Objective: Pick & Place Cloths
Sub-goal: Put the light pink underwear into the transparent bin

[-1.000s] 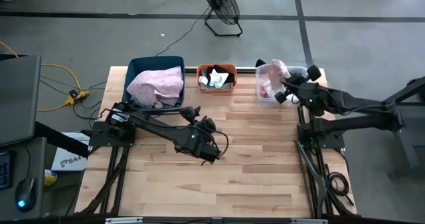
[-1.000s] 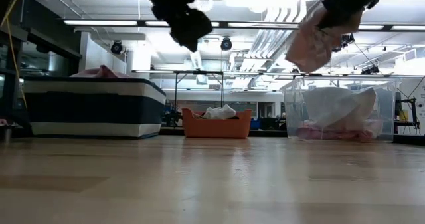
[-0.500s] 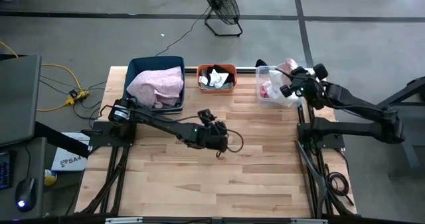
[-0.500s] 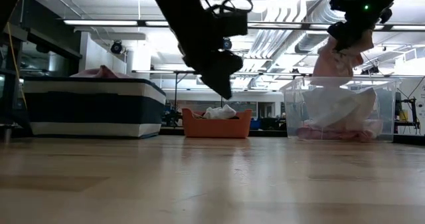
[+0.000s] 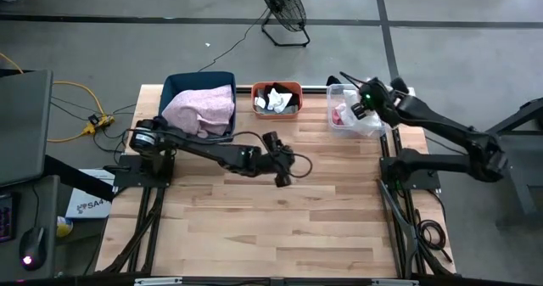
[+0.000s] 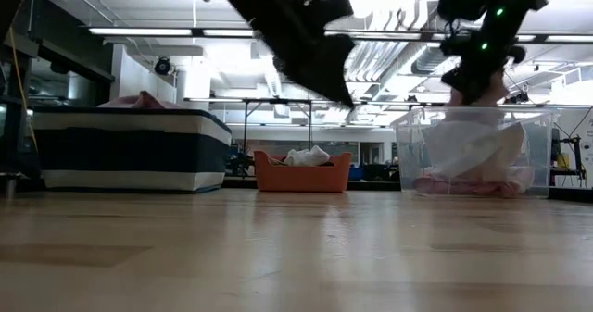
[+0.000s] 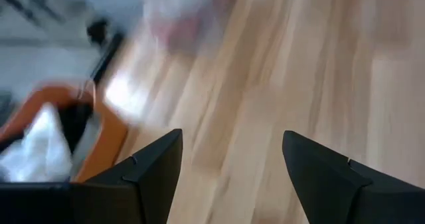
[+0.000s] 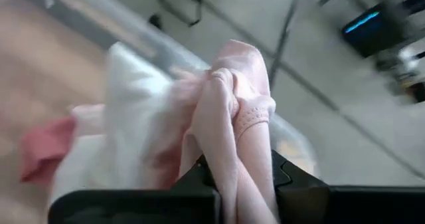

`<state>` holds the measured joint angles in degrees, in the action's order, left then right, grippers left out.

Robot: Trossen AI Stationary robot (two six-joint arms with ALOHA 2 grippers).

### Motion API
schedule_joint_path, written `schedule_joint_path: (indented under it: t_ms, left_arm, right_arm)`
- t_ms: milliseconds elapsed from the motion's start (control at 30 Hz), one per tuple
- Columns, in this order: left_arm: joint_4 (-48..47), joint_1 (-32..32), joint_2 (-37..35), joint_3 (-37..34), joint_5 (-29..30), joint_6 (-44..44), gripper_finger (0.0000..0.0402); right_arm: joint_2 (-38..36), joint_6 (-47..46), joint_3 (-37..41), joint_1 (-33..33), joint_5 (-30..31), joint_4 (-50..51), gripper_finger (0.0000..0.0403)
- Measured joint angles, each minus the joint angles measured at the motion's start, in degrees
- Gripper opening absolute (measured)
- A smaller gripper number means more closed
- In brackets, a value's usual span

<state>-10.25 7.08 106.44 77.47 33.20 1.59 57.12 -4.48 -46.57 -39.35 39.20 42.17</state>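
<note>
Pink cloth (image 5: 343,114) lowered from above into clear bin (image 5: 372,125), drop imminent; right gripper (image 5: 366,103) over it | low: cloth (image 6: 473,94) now at rim | left wrist: left gripper (image 7: 232,164) spread, empty, swung toward orange bin (image 7: 99,134) | right wrist: pinched shut on soft bunched folds.

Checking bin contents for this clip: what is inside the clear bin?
The clear bin holds a white cloth over pink cloths. The right gripper, shut on a pale pink cloth, covers part; anything beneath is hidden.
</note>
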Motion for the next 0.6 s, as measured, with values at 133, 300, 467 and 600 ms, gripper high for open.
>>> schedule_joint_path:
  t_ms: [133,300,467,600]
  left_arm:
    - [2.05,0.04,-2.66,-2.67,-0.66,0.11,0.0252]
    - [9.82,0.07,-7.56,-9.37,-0.72,0.74,0.0252]
    - [16.25,0.07,-13.71,-18.61,-0.81,2.95,0.0252]
    - [22.98,0.47,-17.97,-24.86,-0.34,4.21,0.0252]
  right_arm:
    - [5.66,-0.13,0.00,-2.43,-6.69,-2.25,0.0019]
    - [11.89,-1.71,0.00,-5.47,-13.99,-3.65,0.0019]
    - [16.09,-2.05,0.00,-7.89,-21.31,-4.15,0.0023]
    - [18.43,-2.42,-0.01,-9.42,-26.53,-4.77,0.0021]
